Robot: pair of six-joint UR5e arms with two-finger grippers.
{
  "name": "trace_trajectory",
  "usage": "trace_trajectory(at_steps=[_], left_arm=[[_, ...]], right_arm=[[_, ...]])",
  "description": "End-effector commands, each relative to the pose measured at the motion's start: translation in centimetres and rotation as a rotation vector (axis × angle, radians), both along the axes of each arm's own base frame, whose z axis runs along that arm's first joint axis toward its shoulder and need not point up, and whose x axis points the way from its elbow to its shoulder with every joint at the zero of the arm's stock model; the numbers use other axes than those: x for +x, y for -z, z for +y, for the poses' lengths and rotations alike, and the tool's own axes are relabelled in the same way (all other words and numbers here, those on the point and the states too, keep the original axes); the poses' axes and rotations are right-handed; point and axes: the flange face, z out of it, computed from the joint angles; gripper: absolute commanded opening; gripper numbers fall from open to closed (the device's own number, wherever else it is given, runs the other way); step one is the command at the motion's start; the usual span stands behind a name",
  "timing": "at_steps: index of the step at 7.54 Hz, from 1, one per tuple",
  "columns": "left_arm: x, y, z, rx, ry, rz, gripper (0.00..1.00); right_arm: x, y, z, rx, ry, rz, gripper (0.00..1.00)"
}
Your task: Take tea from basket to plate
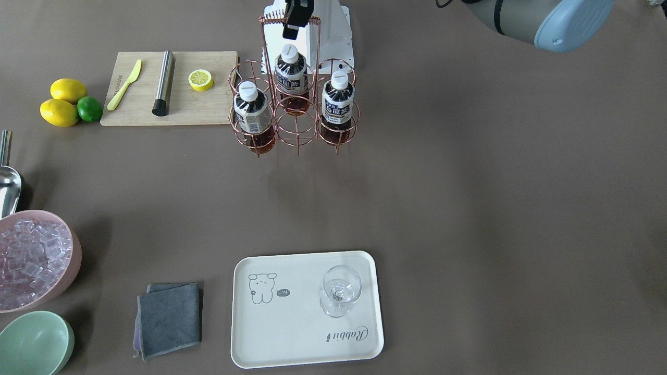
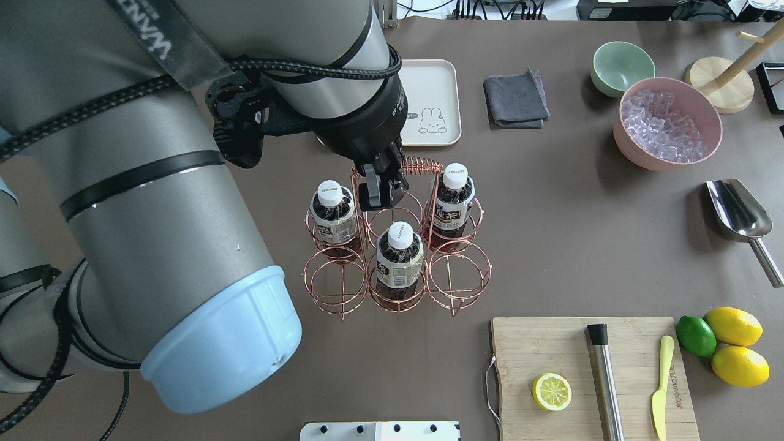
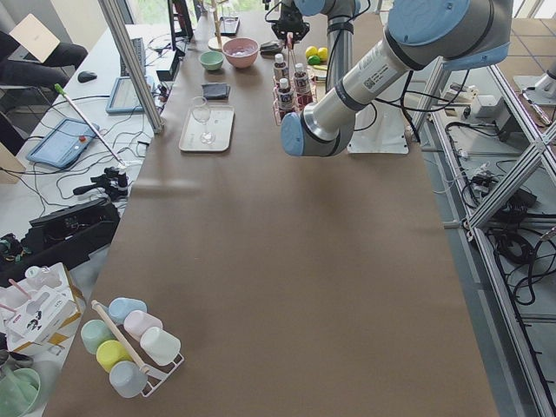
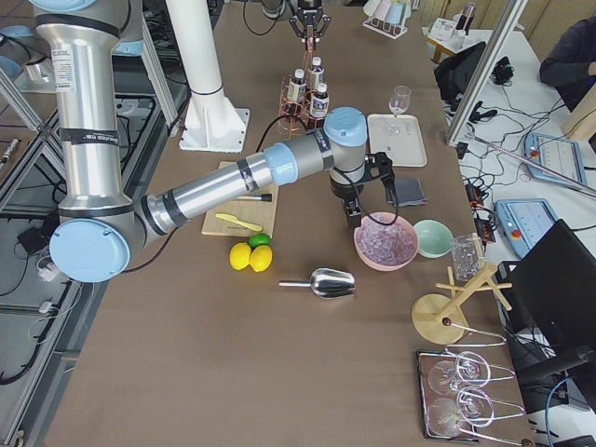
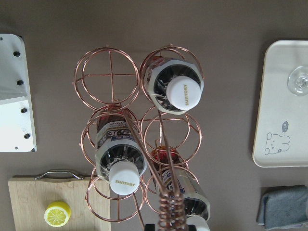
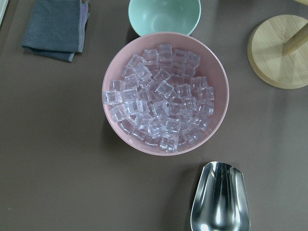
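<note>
Left fingers [image 2: 392, 187] are closed on the basket [image 2: 422, 164] handle, holding it; the tea bottle [image 2: 334, 214] stands upright in a cell just beside and below them. Advise setting the basket down, releasing the handle, gripping under the cap, lifting straight. The arm hides most of the plate [image 2: 438, 86] beyond; right fingers [image 4: 353, 216] cannot be judged.

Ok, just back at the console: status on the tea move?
Left end effector at handle of basket, gripping it. Right end effector over ice bowl, state unclear. Three teas in basket, all lifted together with it. Glass on plate.
</note>
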Motion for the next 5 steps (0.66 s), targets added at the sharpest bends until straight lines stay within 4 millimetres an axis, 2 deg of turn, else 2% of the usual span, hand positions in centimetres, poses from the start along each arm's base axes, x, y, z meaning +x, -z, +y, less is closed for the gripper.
trace_trajectory(at_steps=[1,2,3,5], left_arm=[[-0.4,0.2,0.0,-0.011,0.005,-0.008,0.00],[-0.4,0.3,0.0,-0.012,0.007,-0.009,0.00],[-0.5,0.3,-0.1,-0.012,0.008,-0.009,0.00],[-0.2,0.0,-0.2,-0.015,0.008,-0.015,0.00]], right_arm=[[-1.3,4.1,1.8,0.083,0.042,-0.032,1.00],[-2.6,6.4,3.0,0.113,0.072,-0.062,1.00],[-3.9,7.9,3.8,0.127,0.097,-0.081,1.00],[-7.5,10.8,4.0,0.112,0.114,-0.111,1.00]])
